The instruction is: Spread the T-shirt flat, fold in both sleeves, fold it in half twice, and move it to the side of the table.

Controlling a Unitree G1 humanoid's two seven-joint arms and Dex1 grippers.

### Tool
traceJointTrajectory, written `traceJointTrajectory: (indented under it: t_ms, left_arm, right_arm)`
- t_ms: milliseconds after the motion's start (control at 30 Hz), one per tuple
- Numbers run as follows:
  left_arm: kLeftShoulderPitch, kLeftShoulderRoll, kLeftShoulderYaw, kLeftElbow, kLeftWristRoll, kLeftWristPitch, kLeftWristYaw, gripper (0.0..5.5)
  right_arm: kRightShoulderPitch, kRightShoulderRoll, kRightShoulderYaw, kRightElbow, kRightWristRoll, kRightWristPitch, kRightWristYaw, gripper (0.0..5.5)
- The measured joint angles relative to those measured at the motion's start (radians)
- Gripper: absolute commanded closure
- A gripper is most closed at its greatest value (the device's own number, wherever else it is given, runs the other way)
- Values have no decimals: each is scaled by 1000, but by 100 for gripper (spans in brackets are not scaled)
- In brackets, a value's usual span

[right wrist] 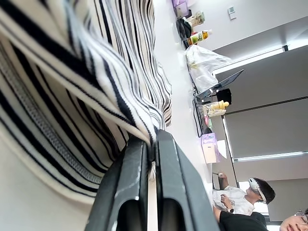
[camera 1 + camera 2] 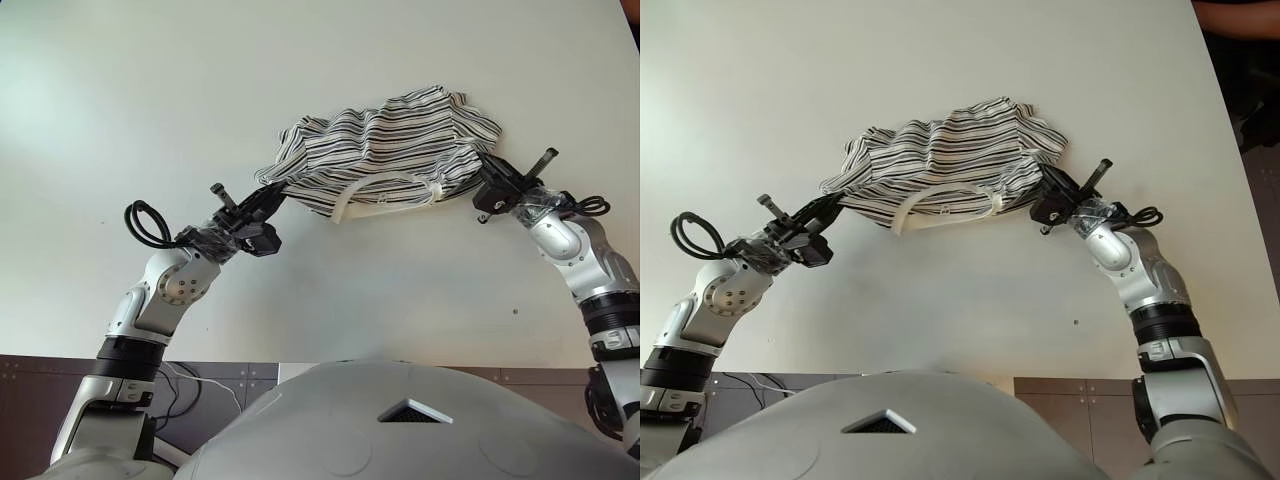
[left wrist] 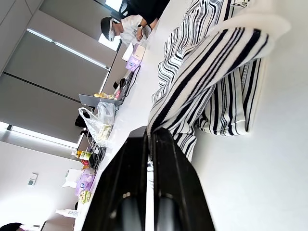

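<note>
The left hand is clamped on the left corner of the T-shirt, which sits bunched on the white counter. The right hand is clamped on its right edge.

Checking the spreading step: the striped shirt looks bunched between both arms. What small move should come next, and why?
Probably draw the left pincer and right pincer apart, low over the table. Each is shut on an edge of the T-shirt, which is crumpled between them, so outward tension should start flattening it.
</note>
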Motion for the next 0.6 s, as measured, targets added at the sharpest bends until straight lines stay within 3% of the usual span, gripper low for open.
traceJointTrajectory:
  t_ms: [333,433,600]
  left_arm:
    - [-84,-40,95,-35,-263,63,-46,540]
    - [-193,-79,95,36,-257,133,-41,540]
    - [-412,-119,97,218,-249,186,-22,540]
  right_arm:
    - [150,-21,-204,-549,749,169,330,536]
    - [78,6,-210,-558,760,240,340,536]
    - [-127,56,-155,-351,569,269,298,536]
